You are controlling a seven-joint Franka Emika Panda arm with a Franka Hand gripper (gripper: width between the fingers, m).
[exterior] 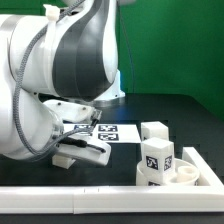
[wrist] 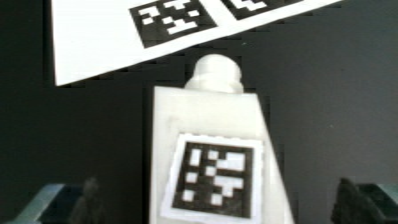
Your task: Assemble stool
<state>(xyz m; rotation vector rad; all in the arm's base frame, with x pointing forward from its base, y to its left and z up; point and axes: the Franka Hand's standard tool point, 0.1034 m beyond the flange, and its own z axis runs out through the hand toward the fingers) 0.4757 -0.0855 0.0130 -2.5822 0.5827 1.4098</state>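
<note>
In the wrist view a white stool leg (wrist: 214,140) lies flat on the black table, its tag facing up and its round peg pointing at the marker board (wrist: 143,30). My gripper (wrist: 214,205) is open, with one dark finger (wrist: 63,205) on each side of the leg and gaps between. In the exterior view the gripper (exterior: 80,140) is low over this leg (exterior: 85,152), left of centre. The round seat (exterior: 190,172) lies at the exterior view's right with a leg (exterior: 157,160) standing on it. Another leg (exterior: 155,130) stands behind.
The marker board (exterior: 115,132) lies flat just beyond the gripper. A white rail (exterior: 110,195) runs along the table's front edge. The arm's large body fills the exterior view's left.
</note>
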